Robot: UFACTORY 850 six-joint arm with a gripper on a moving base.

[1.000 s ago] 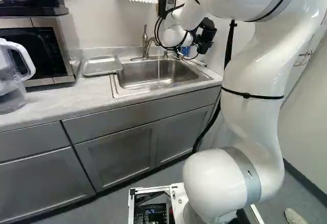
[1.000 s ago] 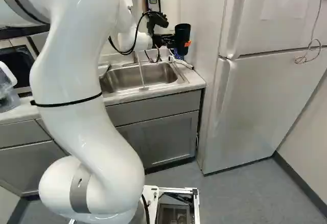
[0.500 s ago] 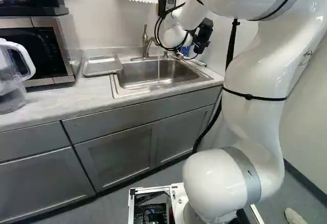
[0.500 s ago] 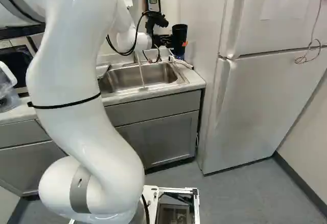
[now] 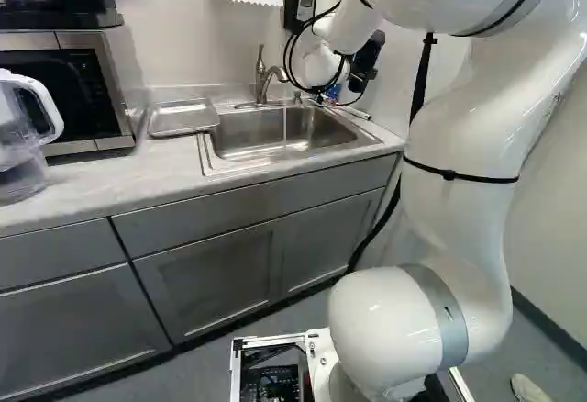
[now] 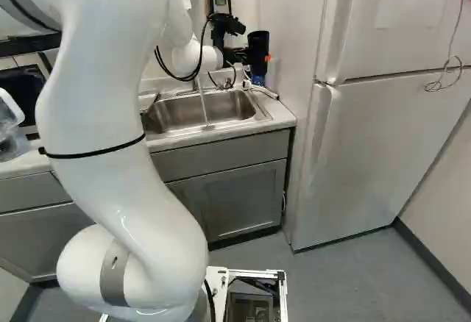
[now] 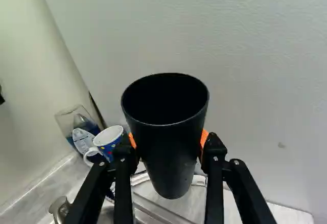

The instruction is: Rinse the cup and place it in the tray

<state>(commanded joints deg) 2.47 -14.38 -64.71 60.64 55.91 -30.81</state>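
Note:
Beyond the sink's right end in the right base view, my gripper (image 6: 253,59) holds the black cup (image 6: 258,45). In the wrist view the gripper (image 7: 169,144) is shut on the tapered cup (image 7: 169,157), an orange pad at each side; its open mouth shows and looks dark inside. A thin stream of water (image 6: 203,107) runs from the faucet (image 5: 262,83) into the metal sink (image 5: 307,134), apart from the cup. The shallow metal tray (image 5: 183,119) lies on the counter left of the sink.
A patterned mug (image 7: 108,138) and a clear container (image 7: 77,122) stand beside the held cup, near the wall. The fridge (image 6: 368,145) rises right of the sink. A microwave (image 5: 69,90) and a clear pitcher (image 5: 20,145) are at the counter's left.
The arm has shifted a little, carrying the cup slightly leftward in the right base view, still in the gripper. The base has not moved.

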